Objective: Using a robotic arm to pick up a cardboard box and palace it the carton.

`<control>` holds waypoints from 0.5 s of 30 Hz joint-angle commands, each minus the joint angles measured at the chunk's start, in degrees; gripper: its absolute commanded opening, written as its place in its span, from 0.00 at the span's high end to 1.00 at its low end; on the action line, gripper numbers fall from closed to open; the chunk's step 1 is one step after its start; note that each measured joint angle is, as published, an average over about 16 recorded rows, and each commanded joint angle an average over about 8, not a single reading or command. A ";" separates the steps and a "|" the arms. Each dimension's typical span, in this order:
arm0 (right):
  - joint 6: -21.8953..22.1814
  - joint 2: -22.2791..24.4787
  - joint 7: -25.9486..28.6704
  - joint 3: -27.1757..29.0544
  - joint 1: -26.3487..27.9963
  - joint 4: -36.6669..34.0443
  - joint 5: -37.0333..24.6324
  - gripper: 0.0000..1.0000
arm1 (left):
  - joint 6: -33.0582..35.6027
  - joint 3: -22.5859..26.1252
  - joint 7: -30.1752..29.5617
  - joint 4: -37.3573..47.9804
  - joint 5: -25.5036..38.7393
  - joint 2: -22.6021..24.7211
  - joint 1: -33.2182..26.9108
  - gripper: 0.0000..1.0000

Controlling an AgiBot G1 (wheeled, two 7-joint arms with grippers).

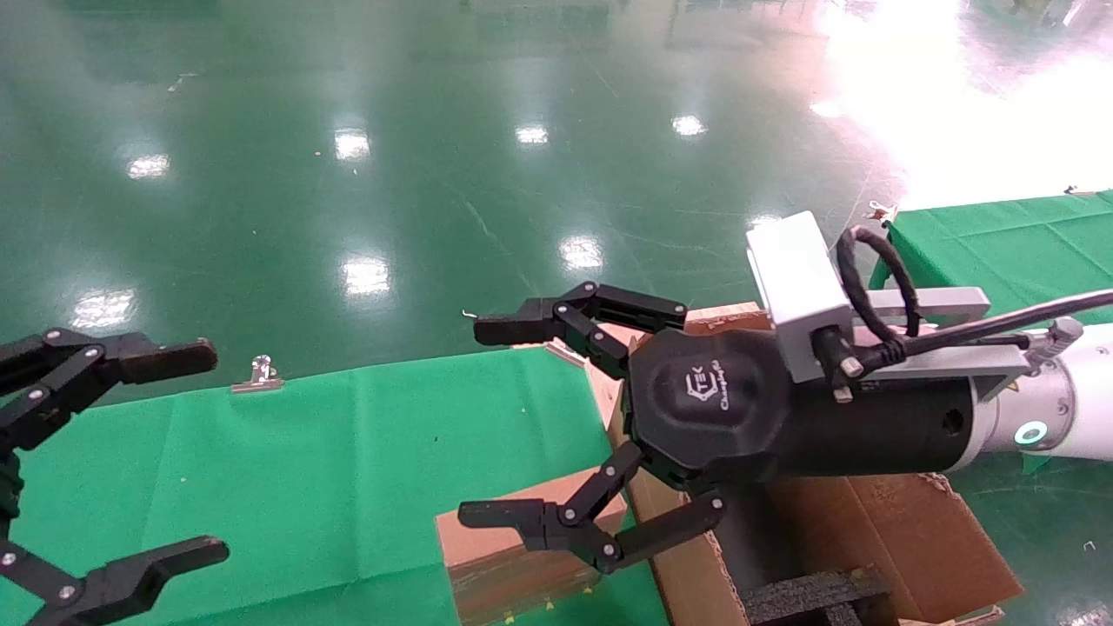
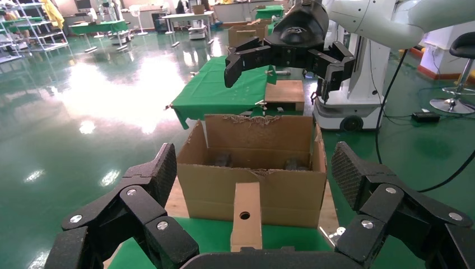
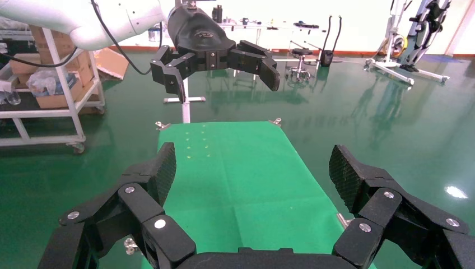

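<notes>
The small brown cardboard box [image 1: 509, 548] lies on the green table, close against the carton [image 1: 913, 530]. The carton is large, has ragged flaps and holds black foam [image 1: 809, 596]. My right gripper [image 1: 485, 422], on the white robotic arm [image 1: 1074, 400], hovers open and empty above the box, its lower finger overlapping it in the head view. In the left wrist view the box [image 2: 246, 216] shows its narrow side with the round hole, in front of the carton [image 2: 213, 185]. My left gripper [image 1: 209, 452] is open at the table's left end, facing the box.
Green cloth covers the table [image 1: 330, 469], held by metal clips [image 1: 258, 374] at its far edge. A second green table [image 1: 1000, 243] stands at the back right. Glossy green floor lies beyond. A white robot base [image 2: 358, 95] stands behind the carton.
</notes>
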 commanded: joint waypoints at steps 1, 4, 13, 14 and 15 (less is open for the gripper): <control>0.00 0.00 0.00 0.00 0.00 0.00 0.00 0.00 | 0.00 0.00 0.00 0.00 0.00 0.00 0.00 0.00; 0.00 0.00 0.00 0.00 0.00 0.00 0.00 0.00 | 0.00 0.00 0.00 0.00 0.00 0.00 0.00 0.00; 0.00 0.00 0.00 0.00 0.00 0.00 0.00 0.00 | 0.00 0.00 0.00 0.00 0.00 0.00 0.00 0.14; 0.00 0.00 0.00 0.00 0.00 0.00 0.00 0.00 | 0.00 0.00 0.00 0.00 0.00 0.00 0.00 0.26; 0.00 0.00 0.00 0.00 0.00 0.00 0.00 0.00 | 0.00 0.00 0.00 0.00 0.00 0.00 0.00 0.39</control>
